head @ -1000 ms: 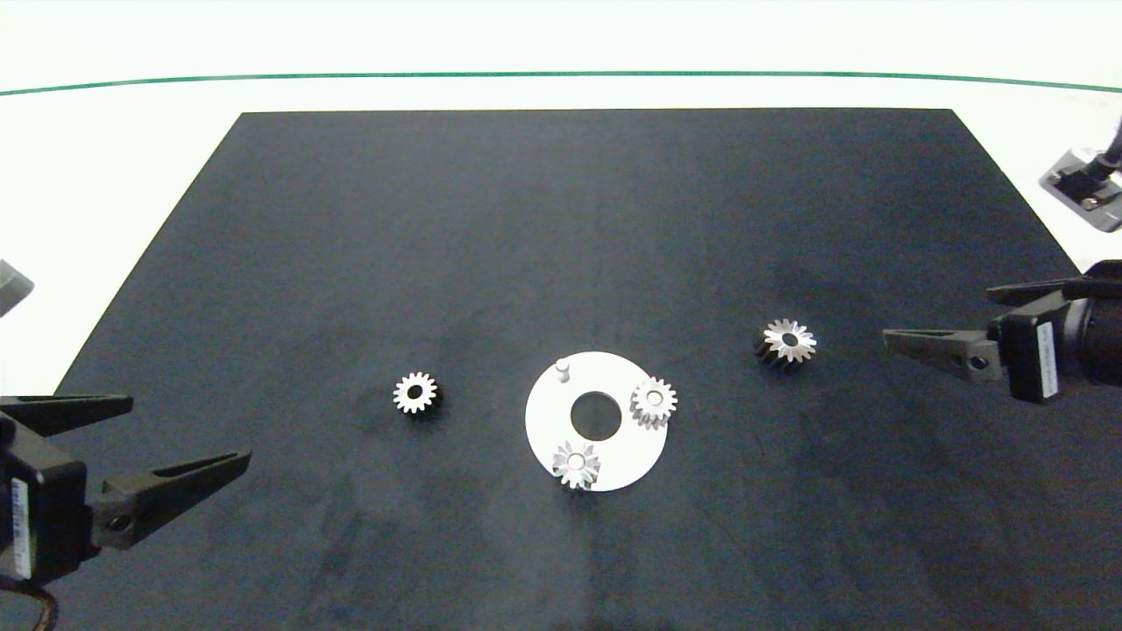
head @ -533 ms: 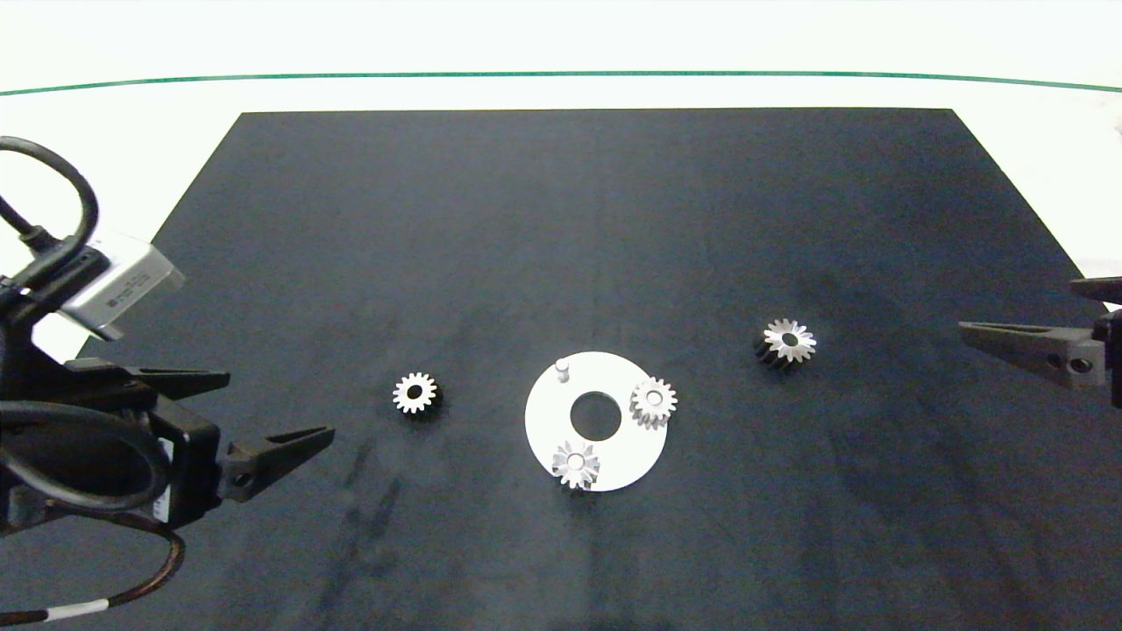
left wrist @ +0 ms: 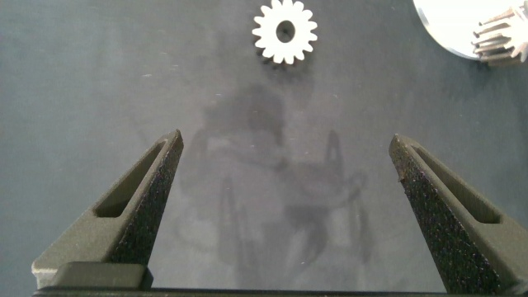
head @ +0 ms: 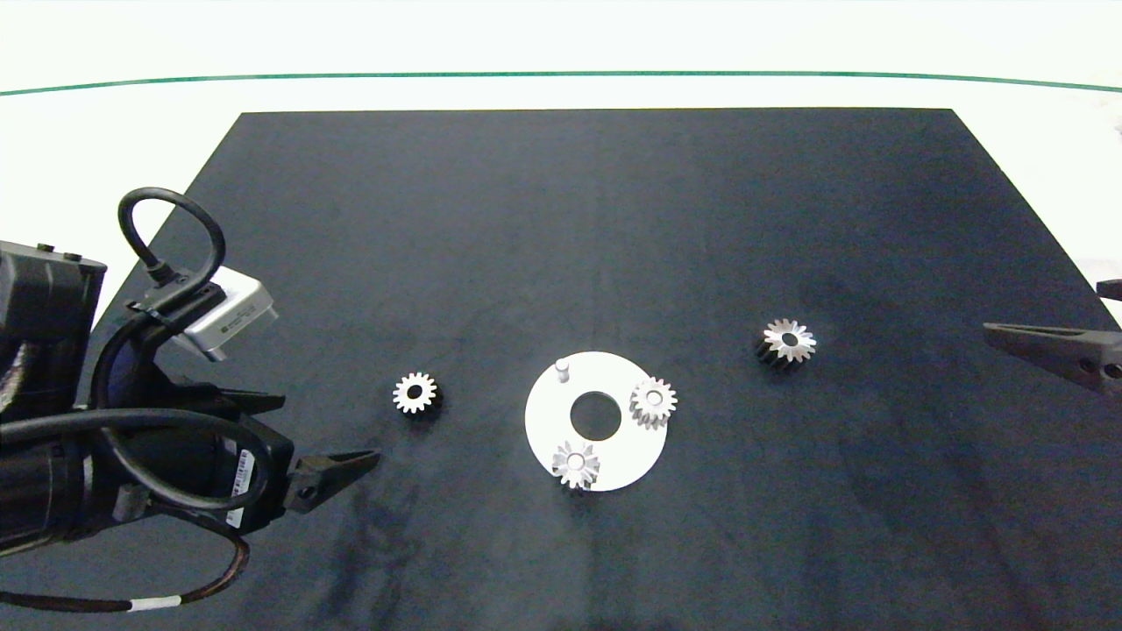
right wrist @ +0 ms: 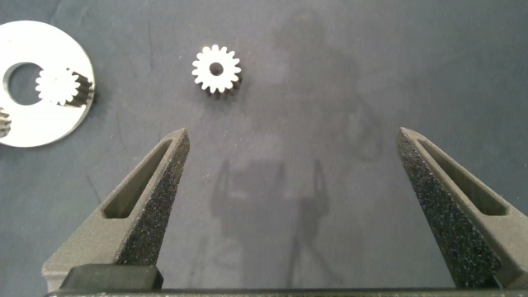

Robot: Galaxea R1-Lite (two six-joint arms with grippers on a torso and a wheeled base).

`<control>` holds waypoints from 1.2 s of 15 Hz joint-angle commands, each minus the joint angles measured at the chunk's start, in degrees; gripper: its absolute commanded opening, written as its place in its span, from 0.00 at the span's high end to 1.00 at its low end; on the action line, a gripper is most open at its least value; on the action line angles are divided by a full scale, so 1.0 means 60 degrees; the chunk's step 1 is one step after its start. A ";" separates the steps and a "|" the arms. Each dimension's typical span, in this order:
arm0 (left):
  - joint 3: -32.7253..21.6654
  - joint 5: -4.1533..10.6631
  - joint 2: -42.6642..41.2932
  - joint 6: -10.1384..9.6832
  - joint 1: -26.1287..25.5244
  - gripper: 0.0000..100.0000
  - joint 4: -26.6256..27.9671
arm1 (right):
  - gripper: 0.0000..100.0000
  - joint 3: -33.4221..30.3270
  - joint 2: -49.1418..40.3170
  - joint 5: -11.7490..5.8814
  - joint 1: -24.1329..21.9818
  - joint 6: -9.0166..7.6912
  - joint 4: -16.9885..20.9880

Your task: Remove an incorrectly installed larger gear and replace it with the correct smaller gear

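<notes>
The left tool [head: 329, 438] has pushed in over the dark mat [head: 596, 219] in the last second, its fingers spread wide and holding nothing, and now sits short of the small gear [head: 415, 393] that lies loose on the mat just left of the white disc [head: 614, 464]. The right tool [head: 1065, 337] — also spread and empty — has drawn back toward the mat's right edge, well away from the disc. That suggests the big gear's removal is done: the big gear [head: 788, 340] lies loose on the mat well to the right of the disc, and one peg [head: 563, 368] on the disc stands bare, while two similar gears [head: 653, 402] sit on its other pegs. The fetch of the small gear looks to be the step in hand.

The left wrist view shows the small gear [left wrist: 285, 31] centred ahead between the open fingers [left wrist: 140, 198]. The right wrist view shows the big gear [right wrist: 216, 70] beside the disc [right wrist: 49, 124] — nothing between its own fingers [right wrist: 148, 198].
</notes>
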 commanded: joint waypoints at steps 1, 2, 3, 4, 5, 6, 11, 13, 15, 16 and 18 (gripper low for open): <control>0.0026 -0.0057 0.0648 -0.0134 -0.0291 0.00 -0.0426 | 0.00 0.0016 -0.0091 0.0000 -0.0004 -0.0014 0.0023; 0.0099 -0.0057 0.0794 -0.0119 -0.0335 0.00 -0.0880 | 0.00 0.0016 -0.0105 0.0000 -0.0004 -0.0014 0.0023; 0.0187 -0.0086 0.0838 -0.0105 -0.0365 0.00 -0.1202 | 0.00 0.0016 -0.0120 -0.0015 -0.0048 -0.0014 0.0038; 0.0216 -0.0101 0.0897 -0.0105 -0.0526 0.00 -0.1393 | 0.00 0.0016 -0.0135 0.0015 -0.0092 -0.0014 0.0097; 0.0216 -0.0086 0.0926 -0.0090 -0.0819 0.00 -0.1466 | 0.00 0.0016 -0.0164 0.0015 -0.0092 -0.0014 0.0141; 0.0216 -0.0072 0.0956 -0.0061 -0.0965 0.00 -0.1466 | 0.00 0.0016 -0.0179 0.0029 -0.0092 -0.0014 0.0155; 0.0289 0.0090 0.1878 -0.0032 -0.1317 0.00 -0.2740 | 0.00 0.0045 -0.0310 0.0029 -0.0107 -0.0014 0.0170; 0.0304 0.0265 0.2142 -0.0032 -0.1331 0.00 -0.3195 | 0.00 0.0104 -0.0325 0.0029 -0.0151 -0.0014 0.0170; 0.0231 0.0265 0.2274 -0.0032 -0.1346 0.00 -0.3209 | 0.00 0.0177 -0.0354 0.0103 -0.0195 -0.0014 0.0170; 0.0201 0.0265 0.2303 -0.0032 -0.1346 0.00 -0.3209 | 0.00 0.0191 -0.0354 0.0103 -0.0195 -0.0014 0.0170; 0.0172 0.0265 0.2362 -0.0046 -0.1361 0.00 -0.3209 | 0.00 0.0191 -0.0369 0.0117 -0.0195 -0.0014 0.0170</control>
